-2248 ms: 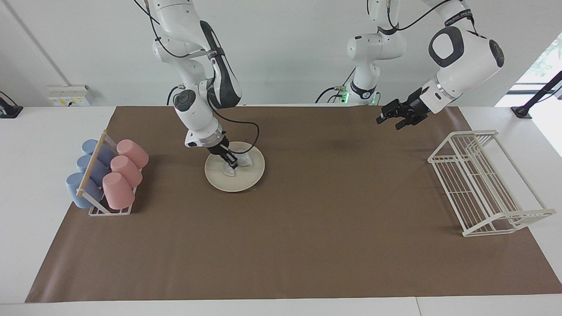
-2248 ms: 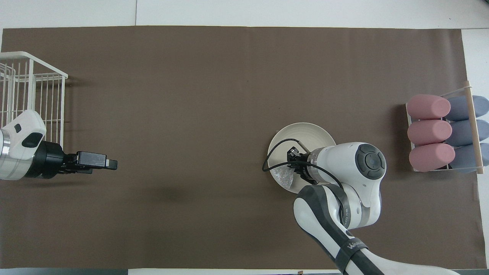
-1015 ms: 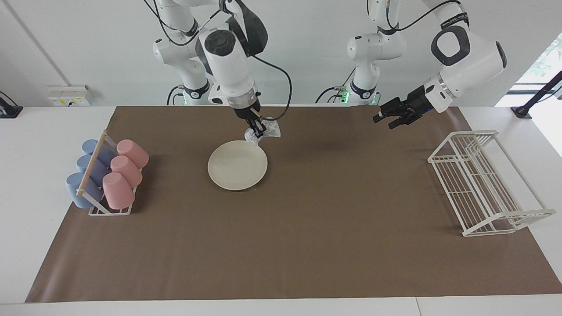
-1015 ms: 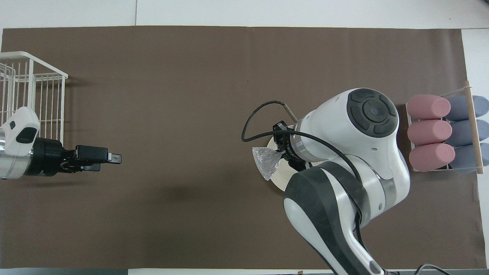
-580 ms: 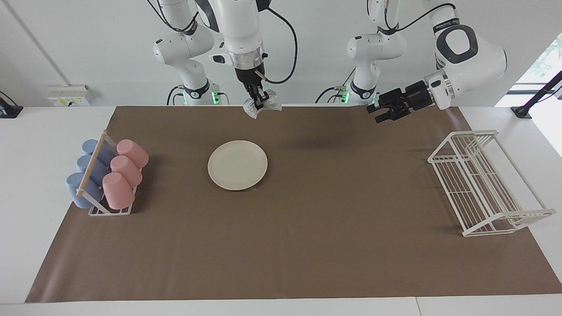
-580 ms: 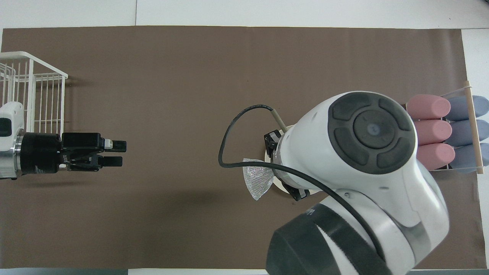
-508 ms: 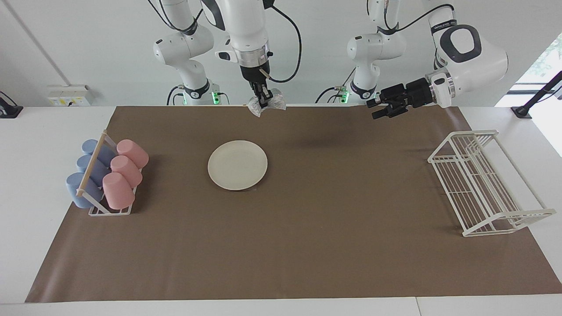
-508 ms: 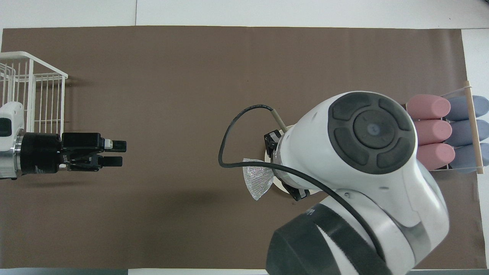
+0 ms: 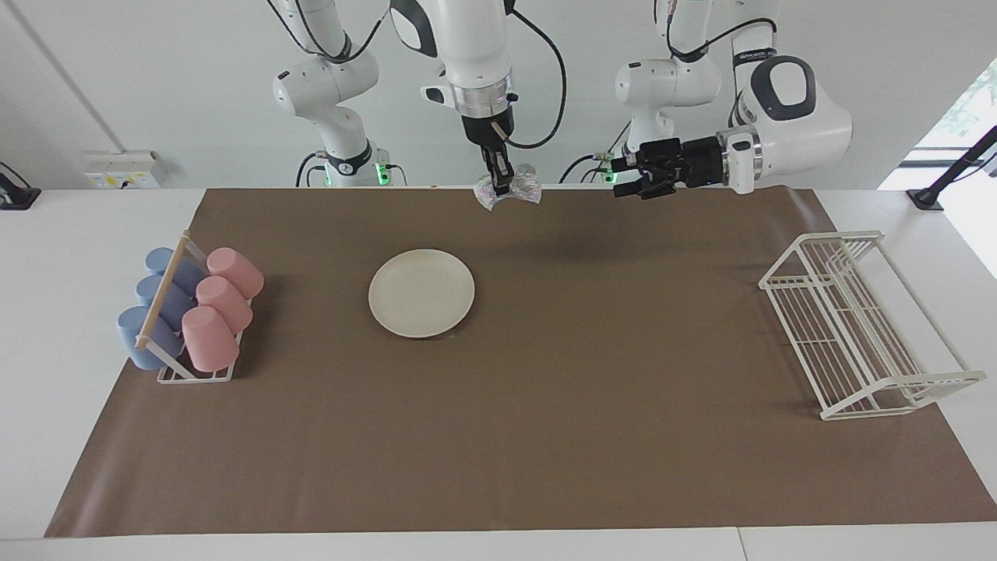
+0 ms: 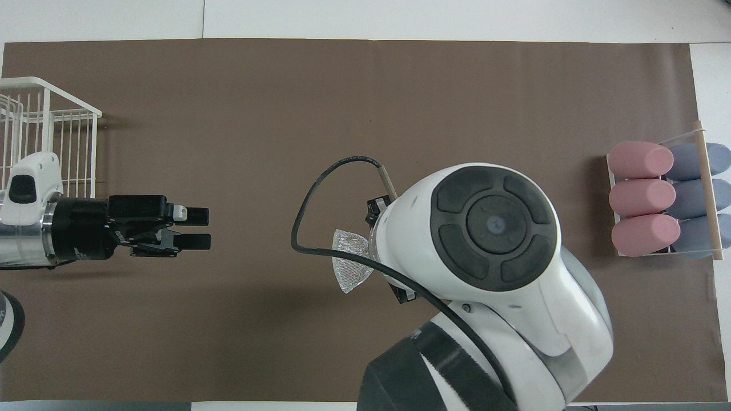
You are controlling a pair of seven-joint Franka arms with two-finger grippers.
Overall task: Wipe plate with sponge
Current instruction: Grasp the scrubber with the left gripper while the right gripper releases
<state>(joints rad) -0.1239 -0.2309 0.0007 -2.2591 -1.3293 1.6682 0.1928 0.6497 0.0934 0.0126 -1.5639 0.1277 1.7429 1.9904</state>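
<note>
My right end effector [image 9: 501,187] pinches the sponge [image 9: 520,188] aloft; facing view shows the plate [image 9: 421,293], overhead my wrist hides it; left end effector [image 10: 194,229] spread

The table [image 9: 47,327] is white and carries a brown mat [image 9: 545,436] over most of its top. A plain white wall [image 9: 156,86] rises along the table's robot-side edge. A white socket box [image 9: 122,169] sits at the wall's foot. A bright window [image 9: 970,101] adjoins the wall.
</note>
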